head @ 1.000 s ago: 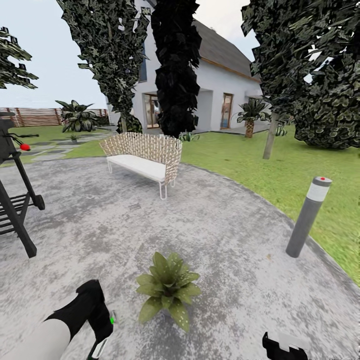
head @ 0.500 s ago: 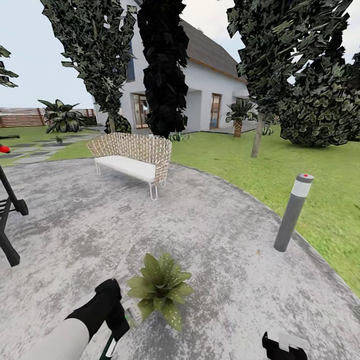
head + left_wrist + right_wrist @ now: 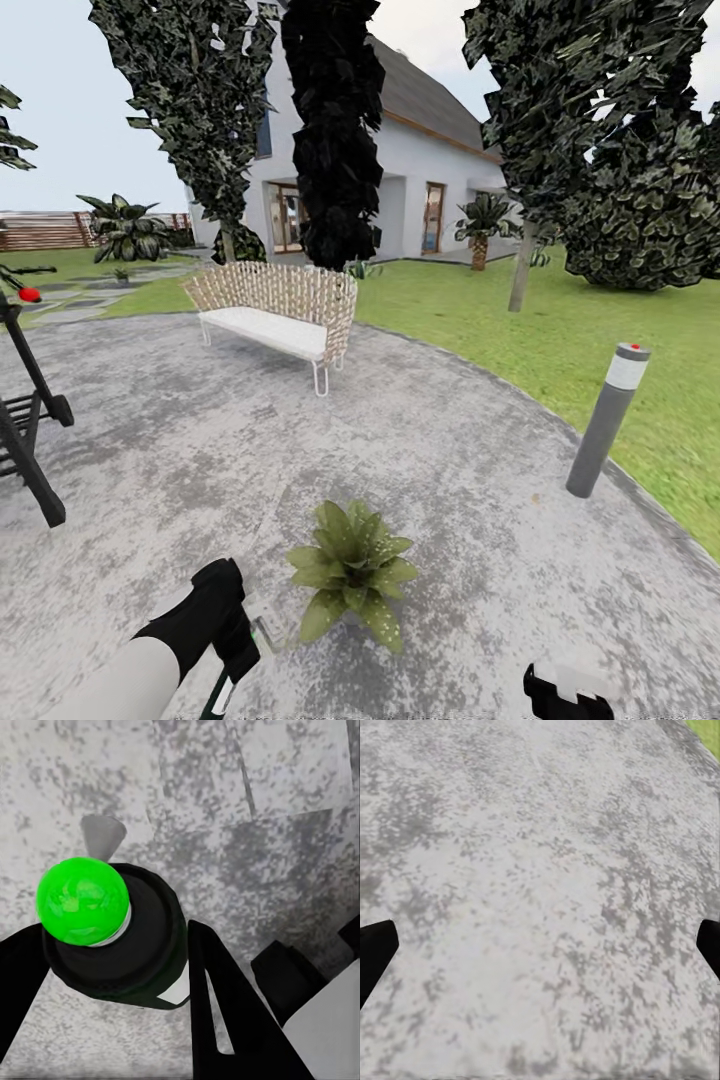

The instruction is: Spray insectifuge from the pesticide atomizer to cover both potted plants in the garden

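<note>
One potted plant [image 3: 352, 570] sits near on the paved patio [image 3: 450, 450]; left gripper [image 3: 120, 967] jaws clamp the pesticide atomizer [image 3: 112, 934], just left of it; right gripper [image 3: 540, 945] jaws wide; aim the nozzle over the leaves, sweeping evenly.

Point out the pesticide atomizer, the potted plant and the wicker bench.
pesticide atomizer [image 3: 112, 937]: left wrist view, on its dark body below the green cap.
potted plant [image 3: 352, 572]: head view, on the centre of the leaf rosette.
wicker bench [image 3: 268, 330]: head view, on the white seat cushion.
</note>
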### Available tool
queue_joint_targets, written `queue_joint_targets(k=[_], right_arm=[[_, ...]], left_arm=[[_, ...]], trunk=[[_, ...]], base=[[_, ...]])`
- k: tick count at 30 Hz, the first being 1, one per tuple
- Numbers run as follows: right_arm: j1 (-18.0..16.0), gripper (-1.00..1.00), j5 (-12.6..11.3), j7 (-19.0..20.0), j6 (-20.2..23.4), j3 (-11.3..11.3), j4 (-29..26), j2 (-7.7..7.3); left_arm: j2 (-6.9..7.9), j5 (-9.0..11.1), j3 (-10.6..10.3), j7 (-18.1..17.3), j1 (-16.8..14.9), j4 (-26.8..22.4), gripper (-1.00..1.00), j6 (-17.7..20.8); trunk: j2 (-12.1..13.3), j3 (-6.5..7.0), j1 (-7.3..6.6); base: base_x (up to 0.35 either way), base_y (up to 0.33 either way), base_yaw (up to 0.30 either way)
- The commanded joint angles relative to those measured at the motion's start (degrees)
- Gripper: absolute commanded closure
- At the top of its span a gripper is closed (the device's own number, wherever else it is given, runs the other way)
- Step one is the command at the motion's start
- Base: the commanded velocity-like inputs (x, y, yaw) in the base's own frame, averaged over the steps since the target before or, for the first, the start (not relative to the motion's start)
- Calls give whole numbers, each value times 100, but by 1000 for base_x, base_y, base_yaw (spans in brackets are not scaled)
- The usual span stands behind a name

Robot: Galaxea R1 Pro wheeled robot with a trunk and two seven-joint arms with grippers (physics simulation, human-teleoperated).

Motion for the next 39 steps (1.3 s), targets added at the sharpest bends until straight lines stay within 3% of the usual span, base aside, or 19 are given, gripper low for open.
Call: queue_joint_targets(k=[1,6,24,39], right_arm=[[-5,-100,61,-26,-17,-41,7,0],[-5,-100,61,-26,-11,-42,6,-4],[-5,-100,61,-25,-8,-42,7,0],[-5,-100,61,-25,-8,-33,7,-7]], left_arm=[[0,-16,-38,-31,-2,-11,100,33],[-3,-54,-45,-29,-2,-18,100,33],[-74,-49,5,-5,-83,-238,100,42],[-33,-49,-13,3,-11,-271,100,36]], trunk=[[-3,-15,-2],[-3,-61,-2],[-3,-228,-2],[-3,-315,-2]], base=[[-49,304,0],[18,238,0],[7,9,0],[190,34,-43]])
